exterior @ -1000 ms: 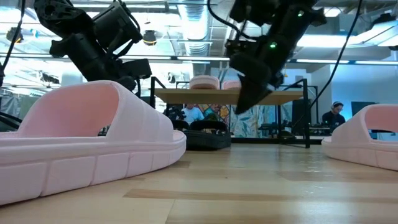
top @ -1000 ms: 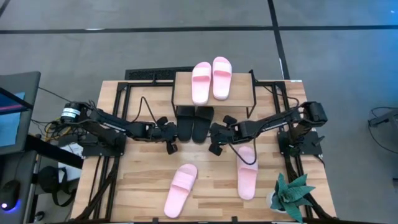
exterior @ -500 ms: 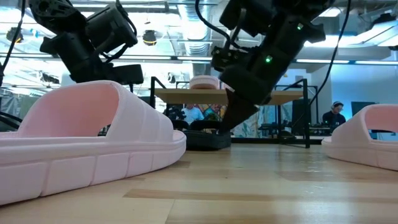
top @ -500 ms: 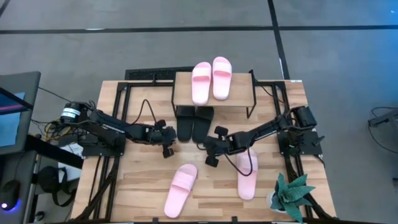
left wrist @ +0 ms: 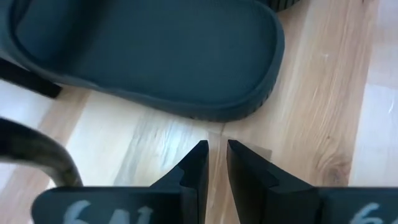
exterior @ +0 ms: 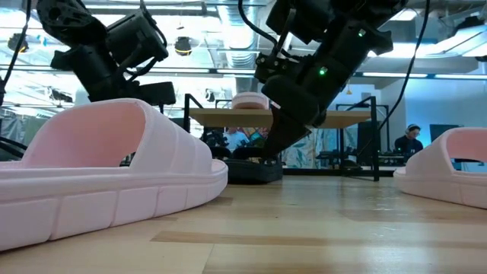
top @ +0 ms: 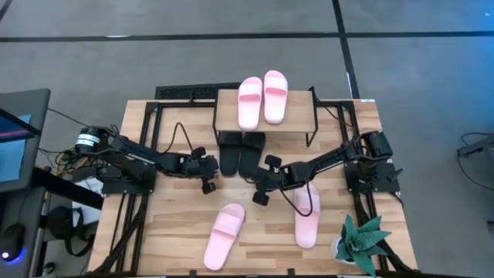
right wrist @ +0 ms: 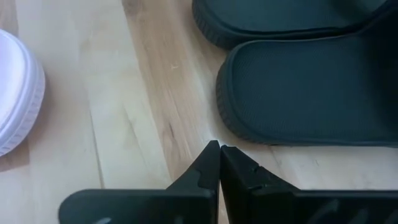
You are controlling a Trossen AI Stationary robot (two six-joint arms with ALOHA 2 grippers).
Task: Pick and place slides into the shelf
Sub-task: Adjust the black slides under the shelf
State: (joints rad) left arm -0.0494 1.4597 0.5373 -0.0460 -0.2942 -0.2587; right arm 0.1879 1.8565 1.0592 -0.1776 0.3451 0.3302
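The right gripper (right wrist: 219, 149) hangs empty, fingers pressed together, just short of the black rubber slides (top: 239, 153) under the small light-wood shelf (top: 225, 108). The left gripper (left wrist: 212, 149), narrowly parted, holds nothing beside them. Two pale pink slides (top: 262, 98) lie atop the shelf, two more (top: 225, 235) on the wooden counter (top: 170, 232).

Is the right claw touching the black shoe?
Apart. The right wrist view shows bare wood between the shut right gripper and the black slide.
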